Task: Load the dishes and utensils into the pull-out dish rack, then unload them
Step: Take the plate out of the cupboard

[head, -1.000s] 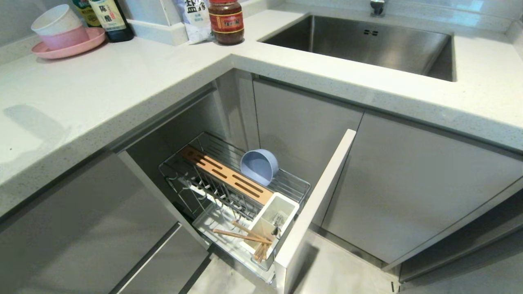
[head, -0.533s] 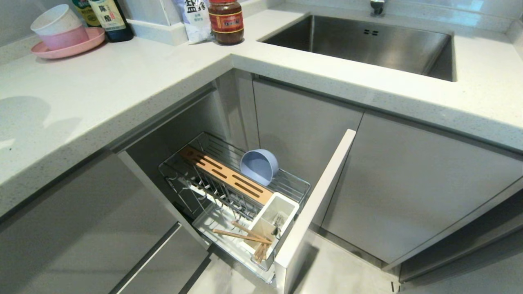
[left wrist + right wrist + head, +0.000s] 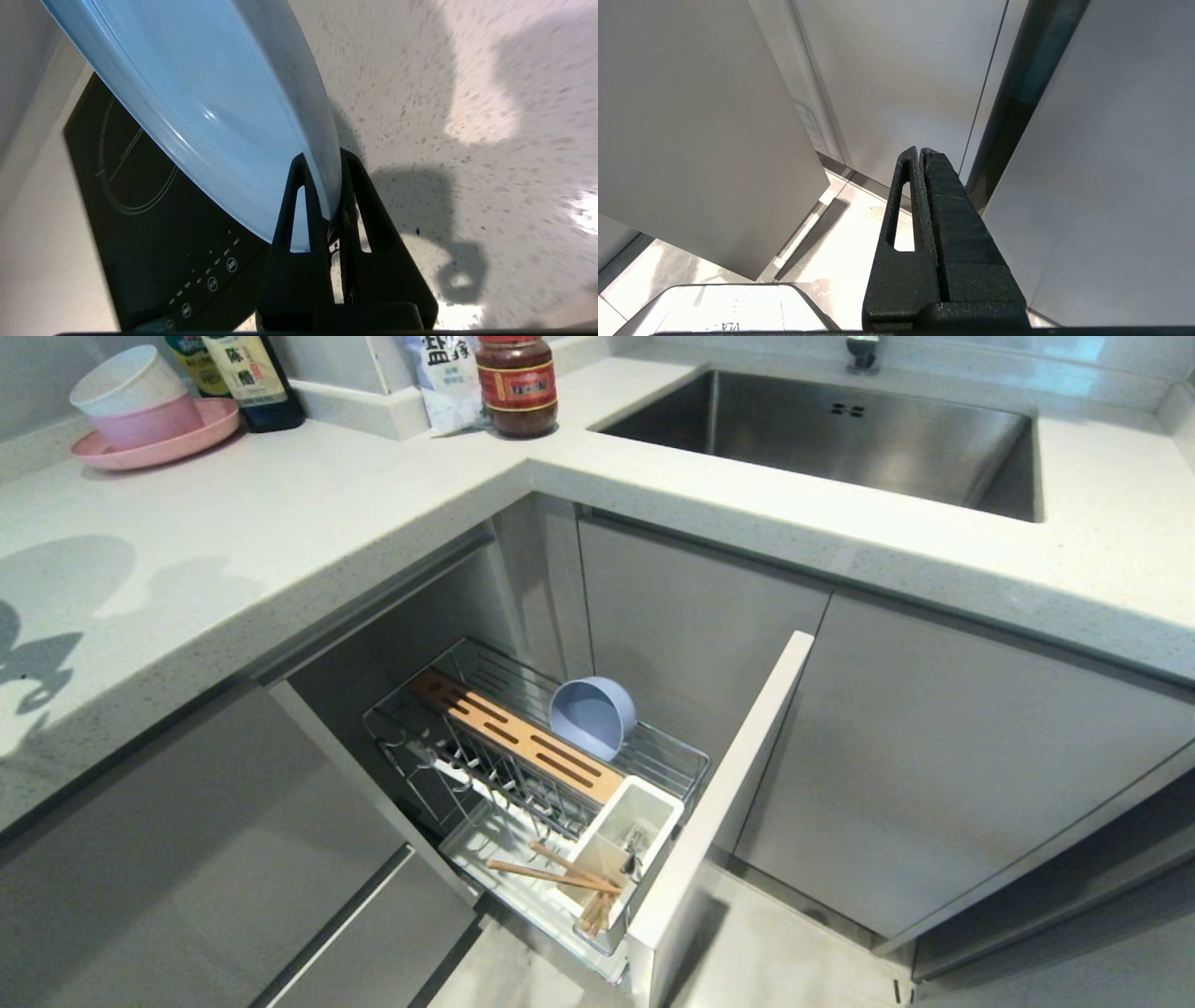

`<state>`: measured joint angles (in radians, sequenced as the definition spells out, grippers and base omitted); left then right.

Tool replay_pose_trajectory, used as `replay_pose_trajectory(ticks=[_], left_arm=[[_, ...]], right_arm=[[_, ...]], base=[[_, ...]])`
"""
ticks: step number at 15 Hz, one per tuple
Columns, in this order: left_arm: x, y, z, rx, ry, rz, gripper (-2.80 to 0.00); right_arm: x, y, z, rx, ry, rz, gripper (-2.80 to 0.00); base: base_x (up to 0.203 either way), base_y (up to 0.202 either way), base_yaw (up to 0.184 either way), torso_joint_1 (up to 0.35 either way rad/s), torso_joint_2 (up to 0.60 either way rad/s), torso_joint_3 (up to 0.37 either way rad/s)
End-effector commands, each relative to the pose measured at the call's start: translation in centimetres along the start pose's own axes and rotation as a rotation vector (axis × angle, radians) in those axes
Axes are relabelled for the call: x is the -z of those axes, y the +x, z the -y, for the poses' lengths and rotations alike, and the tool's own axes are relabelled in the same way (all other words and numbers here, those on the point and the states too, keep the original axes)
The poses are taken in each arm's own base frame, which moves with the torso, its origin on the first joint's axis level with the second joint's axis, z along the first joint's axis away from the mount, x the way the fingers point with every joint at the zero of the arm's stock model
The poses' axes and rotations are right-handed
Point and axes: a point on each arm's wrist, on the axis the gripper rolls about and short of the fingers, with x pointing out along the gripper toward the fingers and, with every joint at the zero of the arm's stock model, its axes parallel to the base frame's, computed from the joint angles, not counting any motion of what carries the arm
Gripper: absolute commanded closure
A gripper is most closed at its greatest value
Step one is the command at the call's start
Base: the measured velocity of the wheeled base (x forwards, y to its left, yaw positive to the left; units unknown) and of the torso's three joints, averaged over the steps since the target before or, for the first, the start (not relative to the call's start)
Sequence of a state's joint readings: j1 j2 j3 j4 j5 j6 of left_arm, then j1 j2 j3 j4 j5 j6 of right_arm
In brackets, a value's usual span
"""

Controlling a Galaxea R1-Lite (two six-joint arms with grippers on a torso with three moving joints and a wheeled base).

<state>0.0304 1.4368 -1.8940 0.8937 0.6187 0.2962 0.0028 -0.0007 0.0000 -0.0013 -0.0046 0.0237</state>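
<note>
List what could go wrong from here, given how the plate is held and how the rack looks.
1. The left claw pinches the light-blue plate only at its rim, above the countertop; a wide plate held this way could swing or slip.
2. Chopsticks lie out of the utensil cup across the dish rack; the plate might knock them on the way in.
3. The blue-grey bowl leans on its side and could roll if bumped.
</note>
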Motion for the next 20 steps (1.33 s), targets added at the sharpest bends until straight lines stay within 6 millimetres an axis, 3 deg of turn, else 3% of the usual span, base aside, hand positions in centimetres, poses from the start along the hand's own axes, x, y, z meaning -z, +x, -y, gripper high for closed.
replay_pose_trajectory(ticks=[1,10,18,19,20], left_arm=[[-1.2,2.7,3.3,-0.021,0.089,-0.069,0.00],[-2.1,3.9,7.8,0.033,0.184,-0.079,0.00],[-2.1,4.4,8.4,0.044,0.191,-0.091,0.00],[-2.1,4.4,8.5,0.048,0.194,-0.092,-2.15],[-2.1,4.4,8.5,0.050,0.193,-0.090,-2.80]], right_arm=[[0.0,0.0,0.0,0.000,-0.001,0.003,0.00],[0.0,0.0,0.0,0.000,0.000,0.003,0.00],[0.0,0.0,0.0,0.000,0.000,0.003,0.00],[0.0,0.0,0.0,0.000,-0.001,0.003,0.00],[0.0,0.0,0.0,0.000,-0.001,0.003,0.00]], base=[[0.000,0.000,0.000,0.000,0.00,0.000],[0.000,0.000,0.000,0.000,0.00,0.000],[0.000,0.000,0.000,0.000,0.00,0.000],[0.000,0.000,0.000,0.000,0.00,0.000],[0.000,0.000,0.000,0.000,0.00,0.000]])
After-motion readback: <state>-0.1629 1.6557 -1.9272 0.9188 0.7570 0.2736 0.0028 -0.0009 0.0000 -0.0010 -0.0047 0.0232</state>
